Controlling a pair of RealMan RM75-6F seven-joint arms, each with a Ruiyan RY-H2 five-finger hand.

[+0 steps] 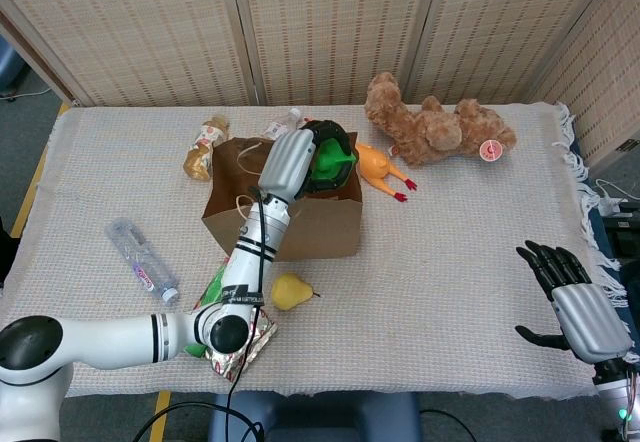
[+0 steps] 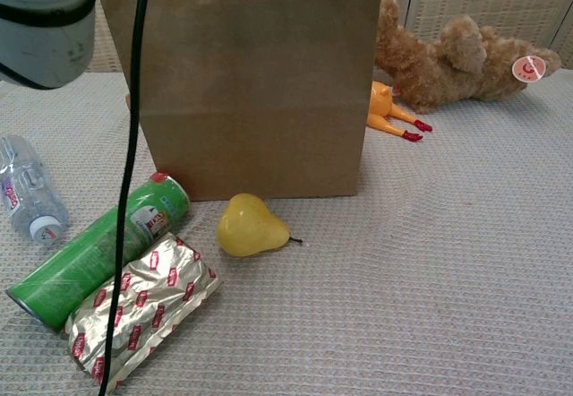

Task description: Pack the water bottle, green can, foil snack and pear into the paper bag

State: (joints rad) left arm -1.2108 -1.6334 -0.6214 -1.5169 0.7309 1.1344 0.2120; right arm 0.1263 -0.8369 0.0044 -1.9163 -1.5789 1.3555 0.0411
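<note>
The brown paper bag (image 1: 300,227) stands open in the middle of the table, filling the upper chest view (image 2: 251,91). My left hand (image 1: 297,160) holds a bright green piece over its far right part. In front of the bag lie the yellow pear (image 1: 288,290) (image 2: 249,226), the green can (image 2: 98,251) and the foil snack (image 2: 139,311). In the head view my left arm partly covers the can (image 1: 212,284) and the snack (image 1: 250,340). The water bottle (image 1: 140,259) (image 2: 27,190) lies at the left. My right hand (image 1: 575,302) hovers open at the right edge.
A brown teddy bear (image 1: 435,127) and an orange rubber chicken (image 1: 378,169) lie behind and right of the bag. Two small bottles (image 1: 205,145) (image 1: 280,125) lie behind it. A black cable (image 2: 134,145) hangs from my left arm in front of the bag.
</note>
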